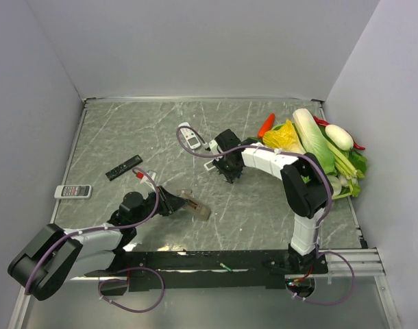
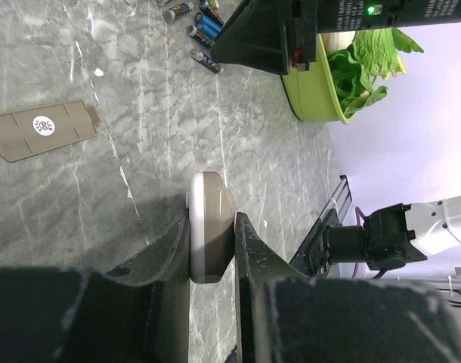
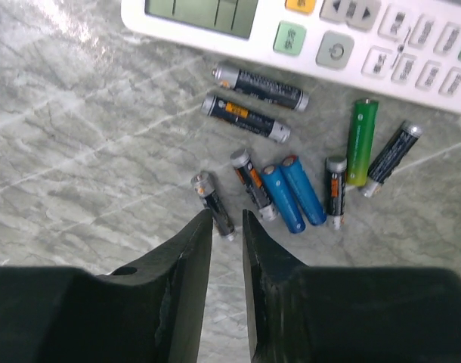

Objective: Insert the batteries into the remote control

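My left gripper (image 2: pixel 212 218) is shut on the remote control (image 2: pixel 209 227), held edge-on just above the table, with its white front to one side and its grey-beige back to the other. In the top view it sits at front left (image 1: pixel 169 202). The batteries (image 3: pixel 291 181), green, blue and dark, lie loose on the table beside a white remote. My right gripper (image 3: pixel 227 218) hangs over them with a narrow gap between its jaws. The lower end of one dark battery (image 3: pixel 214 203) lies between the fingertips. In the top view the right gripper (image 1: pixel 229 175) hides the batteries.
A grey-beige battery cover (image 2: pixel 41 128) lies flat on the table. A white remote with a display (image 3: pixel 329 30) lies just behind the batteries. A black remote (image 1: pixel 123 167) and a small white remote (image 1: pixel 73 191) lie at left. Vegetables (image 1: pixel 318 147) are piled at right.
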Controlling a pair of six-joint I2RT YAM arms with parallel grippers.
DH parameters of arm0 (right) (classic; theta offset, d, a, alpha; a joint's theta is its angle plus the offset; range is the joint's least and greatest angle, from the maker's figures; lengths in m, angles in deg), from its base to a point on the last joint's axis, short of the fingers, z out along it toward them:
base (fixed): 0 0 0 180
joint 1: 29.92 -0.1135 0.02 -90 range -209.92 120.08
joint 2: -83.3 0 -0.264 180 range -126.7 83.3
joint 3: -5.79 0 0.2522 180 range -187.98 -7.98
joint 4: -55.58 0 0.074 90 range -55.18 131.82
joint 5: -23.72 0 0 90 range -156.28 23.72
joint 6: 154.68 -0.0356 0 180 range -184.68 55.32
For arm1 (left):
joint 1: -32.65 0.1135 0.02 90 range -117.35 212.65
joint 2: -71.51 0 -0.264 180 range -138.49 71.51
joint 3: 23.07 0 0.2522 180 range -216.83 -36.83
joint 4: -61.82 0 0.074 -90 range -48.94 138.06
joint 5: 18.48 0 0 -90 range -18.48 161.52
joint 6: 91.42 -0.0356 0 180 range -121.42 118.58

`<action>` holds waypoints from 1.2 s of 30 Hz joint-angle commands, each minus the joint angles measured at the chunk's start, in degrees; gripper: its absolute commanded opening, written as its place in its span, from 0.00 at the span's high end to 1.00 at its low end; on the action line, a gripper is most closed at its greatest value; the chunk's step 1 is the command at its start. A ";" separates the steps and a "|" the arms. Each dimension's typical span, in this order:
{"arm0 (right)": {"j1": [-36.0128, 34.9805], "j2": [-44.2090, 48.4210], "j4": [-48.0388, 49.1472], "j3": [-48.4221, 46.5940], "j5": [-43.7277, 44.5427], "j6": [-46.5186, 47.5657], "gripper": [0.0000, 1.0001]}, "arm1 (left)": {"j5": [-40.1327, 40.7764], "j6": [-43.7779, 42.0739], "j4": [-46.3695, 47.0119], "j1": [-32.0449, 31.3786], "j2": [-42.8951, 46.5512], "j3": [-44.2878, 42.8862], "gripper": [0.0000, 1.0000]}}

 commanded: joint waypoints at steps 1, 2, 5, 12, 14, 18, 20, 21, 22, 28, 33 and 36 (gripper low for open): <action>0.21 -2.46 -1.83 -2.59 -1.16 1.49 0.71 | -1.24 -1.87 2.93 0.23 -0.35 4.65 0.99; 0.21 -2.73 -1.83 -2.68 -1.43 1.58 0.71 | -1.24 -1.87 2.93 0.14 -0.61 4.48 0.99; 0.03 -3.87 -2.53 -3.21 -1.78 1.93 0.71 | -1.85 -1.78 3.45 0.14 -1.22 4.30 0.99; -0.06 -5.37 -2.98 -3.74 -1.69 2.11 0.79 | -2.21 -1.96 3.46 0.14 -1.23 4.30 0.99; -0.23 -4.93 -2.89 -3.56 -1.69 2.02 0.89 | -2.56 -1.96 3.80 0.14 -1.05 4.39 0.99; -1.02 -1.60 -1.75 -1.38 -3.44 1.41 0.97 | -2.74 -2.13 4.16 0.14 -0.79 4.57 0.99; -1.20 2.79 0.00 0.38 -5.90 0.96 1.00 | -2.56 -2.13 3.98 0.14 -0.61 4.74 0.99; -1.64 4.55 2.45 2.74 -7.22 0.44 1.00 | -2.56 -2.05 3.98 0.14 -0.61 4.83 0.99; -1.81 8.48 4.30 4.16 -9.49 0.00 1.00 | -2.56 -1.96 4.42 0.14 -0.61 4.83 0.99; -5.59 23.86 21.94 16.64 -18.56 -2.20 1.00 | -3.09 -1.61 6.44 0.14 -0.96 5.44 0.99; -10.60 30.75 36.90 25.33 -21.29 -7.03 1.00 | -3.44 -1.08 7.93 0.14 -0.79 5.88 0.99; -12.97 33.38 47.27 29.99 -21.39 -8.70 1.00 | -3.35 -1.08 7.76 0.14 -0.08 6.06 0.99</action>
